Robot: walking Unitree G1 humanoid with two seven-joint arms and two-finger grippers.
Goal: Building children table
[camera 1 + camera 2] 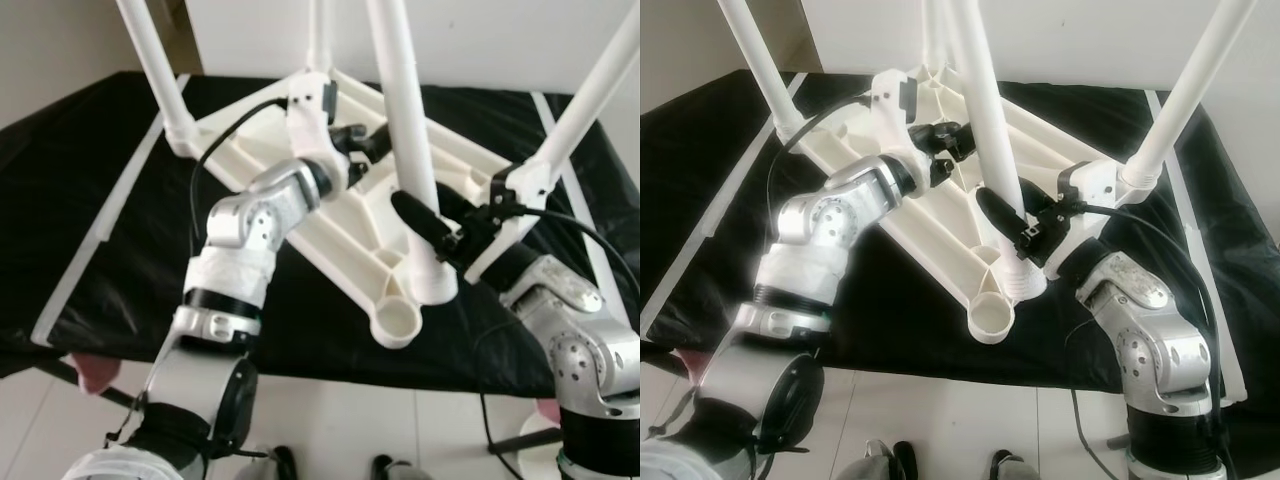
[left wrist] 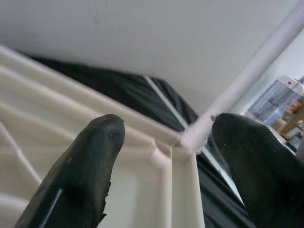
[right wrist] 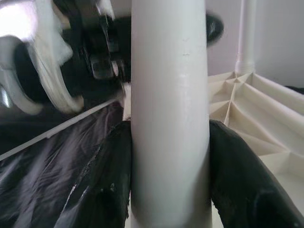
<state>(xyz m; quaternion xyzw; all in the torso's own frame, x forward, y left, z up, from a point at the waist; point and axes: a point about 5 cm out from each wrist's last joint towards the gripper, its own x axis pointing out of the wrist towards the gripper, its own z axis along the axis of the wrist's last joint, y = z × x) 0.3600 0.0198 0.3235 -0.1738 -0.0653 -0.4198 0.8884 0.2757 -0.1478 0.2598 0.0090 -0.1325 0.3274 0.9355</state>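
Note:
A white plastic children's table (image 1: 340, 235) lies upside down on a black sheet, its ribbed underside facing up. My right gripper (image 1: 428, 222) is shut on a white leg (image 1: 410, 130) just above the socket (image 1: 432, 280) at the table's near corner. In the right wrist view its black fingers (image 3: 104, 185) press on both sides of that leg (image 3: 170, 95). Further back, my left gripper (image 1: 362, 143) hovers open over the ribs near the table's middle. In the left wrist view the left fingers (image 2: 80, 175) stand wide apart with nothing between them.
Three more white legs stand up at the left (image 1: 155, 60), back (image 1: 320, 30) and right (image 1: 590, 90) corners. An open round ring (image 1: 400, 322) sits at the near tip. The black sheet (image 1: 90, 200) has white stripes. White floor tiles (image 1: 350, 420) lie in front.

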